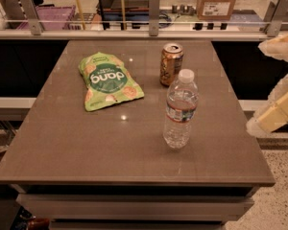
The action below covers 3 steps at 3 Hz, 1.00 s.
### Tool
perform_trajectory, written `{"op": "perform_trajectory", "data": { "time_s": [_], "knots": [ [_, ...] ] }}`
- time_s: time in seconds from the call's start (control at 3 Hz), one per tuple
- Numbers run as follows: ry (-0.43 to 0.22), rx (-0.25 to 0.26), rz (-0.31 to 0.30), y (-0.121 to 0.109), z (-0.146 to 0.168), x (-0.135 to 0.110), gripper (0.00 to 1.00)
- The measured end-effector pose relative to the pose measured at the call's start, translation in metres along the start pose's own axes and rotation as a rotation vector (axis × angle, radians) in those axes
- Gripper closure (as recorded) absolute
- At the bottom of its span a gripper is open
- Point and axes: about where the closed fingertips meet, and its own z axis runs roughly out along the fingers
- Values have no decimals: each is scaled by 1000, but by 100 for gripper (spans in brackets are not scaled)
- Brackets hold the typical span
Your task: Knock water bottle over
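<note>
The water bottle [181, 110] is clear ribbed plastic with a white cap and a white and red label. It stands upright on the brown table [86, 143], right of centre. My gripper [278, 80] is at the right edge of the view, beyond the table's right side and apart from the bottle. Its two cream fingers [276, 114] are spread wide, with nothing between them.
A gold-brown drink can [171, 64] stands just behind the bottle. A green snack bag [108, 80] lies flat at the back left. A glass rail with metal posts [153, 13] runs along the table's far edge. Speckled floor [278, 195] lies to the right.
</note>
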Motion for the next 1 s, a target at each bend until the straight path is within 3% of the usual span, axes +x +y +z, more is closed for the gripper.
{"op": "perform_trajectory", "data": {
  "time_s": [0.67, 1.0],
  "knots": [
    [-258, 99, 77, 6, 31, -5, 0],
    [-359, 93, 87, 4, 45, -5, 0]
  ]
}}
